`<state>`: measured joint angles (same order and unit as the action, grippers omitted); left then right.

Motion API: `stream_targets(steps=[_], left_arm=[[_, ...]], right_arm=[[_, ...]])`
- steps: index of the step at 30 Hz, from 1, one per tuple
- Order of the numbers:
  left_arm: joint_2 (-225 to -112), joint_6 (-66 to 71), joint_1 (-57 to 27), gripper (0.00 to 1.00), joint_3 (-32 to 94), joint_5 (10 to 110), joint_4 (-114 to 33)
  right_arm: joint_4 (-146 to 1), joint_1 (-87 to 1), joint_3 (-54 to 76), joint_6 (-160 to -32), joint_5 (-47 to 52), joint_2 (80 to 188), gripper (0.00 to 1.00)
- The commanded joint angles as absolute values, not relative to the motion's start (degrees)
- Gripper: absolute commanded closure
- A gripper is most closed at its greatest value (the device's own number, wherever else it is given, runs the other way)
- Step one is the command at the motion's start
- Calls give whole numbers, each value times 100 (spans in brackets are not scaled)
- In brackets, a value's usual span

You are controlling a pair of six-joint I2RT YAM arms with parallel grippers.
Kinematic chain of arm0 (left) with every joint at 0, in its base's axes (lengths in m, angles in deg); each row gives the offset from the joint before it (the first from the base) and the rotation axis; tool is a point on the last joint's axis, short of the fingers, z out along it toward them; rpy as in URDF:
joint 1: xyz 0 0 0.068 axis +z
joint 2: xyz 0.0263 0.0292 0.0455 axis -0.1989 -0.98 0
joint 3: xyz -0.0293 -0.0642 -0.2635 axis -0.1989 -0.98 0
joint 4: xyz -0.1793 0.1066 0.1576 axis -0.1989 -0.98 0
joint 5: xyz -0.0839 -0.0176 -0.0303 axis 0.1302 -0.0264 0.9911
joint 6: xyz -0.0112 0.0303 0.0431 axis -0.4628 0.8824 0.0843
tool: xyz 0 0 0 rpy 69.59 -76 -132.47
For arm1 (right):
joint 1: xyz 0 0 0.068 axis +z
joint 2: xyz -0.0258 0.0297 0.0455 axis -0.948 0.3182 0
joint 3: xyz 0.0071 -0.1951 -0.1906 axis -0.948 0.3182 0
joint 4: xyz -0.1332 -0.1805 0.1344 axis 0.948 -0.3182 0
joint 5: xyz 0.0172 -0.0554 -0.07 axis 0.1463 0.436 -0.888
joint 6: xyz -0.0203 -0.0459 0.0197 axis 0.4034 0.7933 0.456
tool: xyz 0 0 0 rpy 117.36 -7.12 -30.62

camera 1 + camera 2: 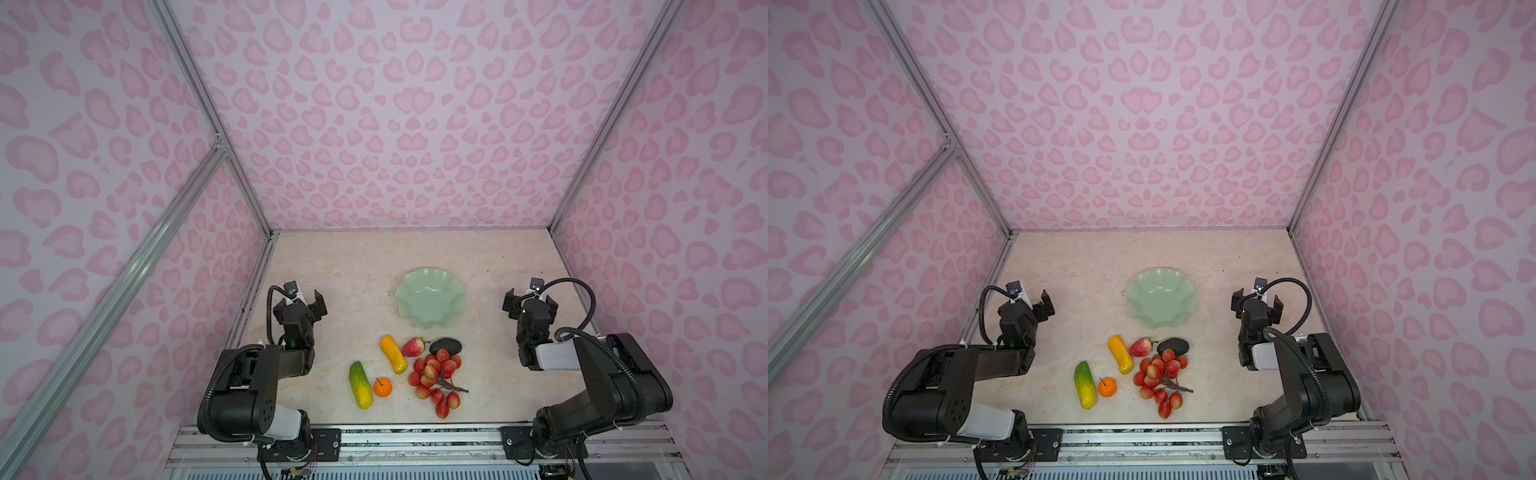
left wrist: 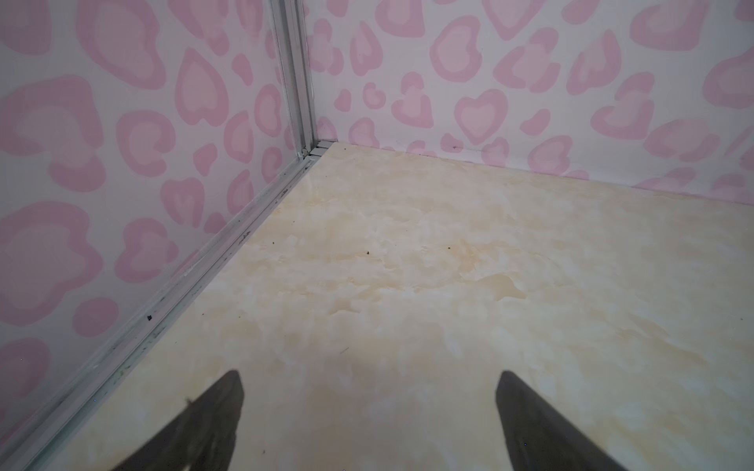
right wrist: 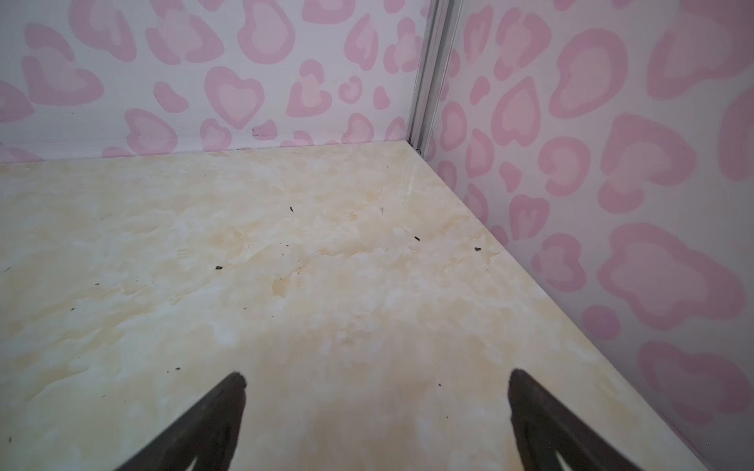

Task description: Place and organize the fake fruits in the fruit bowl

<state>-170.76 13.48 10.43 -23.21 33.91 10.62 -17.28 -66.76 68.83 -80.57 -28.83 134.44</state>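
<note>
our left gripper (image 1: 306, 300) hangs over bare tabletop (image 1: 353, 282) at the left side, jaws spread wide with nothing between them; its wrist view shows marbled surface and pink-patterned walls. our right gripper (image 1: 530, 301) does the same at the right side, equally wide and holding nothing. between us, toward the back, sits the mint fruit bowl (image 1: 430, 296) with no fruit in it. nearer our bases lie the fruits: green-yellow fruit (image 1: 360, 384), small orange (image 1: 382, 387) just beside it, yellow-orange fruit (image 1: 393, 354), strawberry (image 1: 413, 347), avocado (image 1: 445, 346), and berry bunch (image 1: 436, 380).
</note>
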Motion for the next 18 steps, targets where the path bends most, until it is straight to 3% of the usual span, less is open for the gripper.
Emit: stream_targets(steps=[1,18], left_arm=[[-17073,1362,1055,3,-2319,3436,1308],[-17080,1358,1052,3,-2302,3447,1295]], right_arm=[[-1675,-6672,6876,-8095,-2910,13451,0],[-1690,-6698,6867,-8104,-2859,13446,0]])
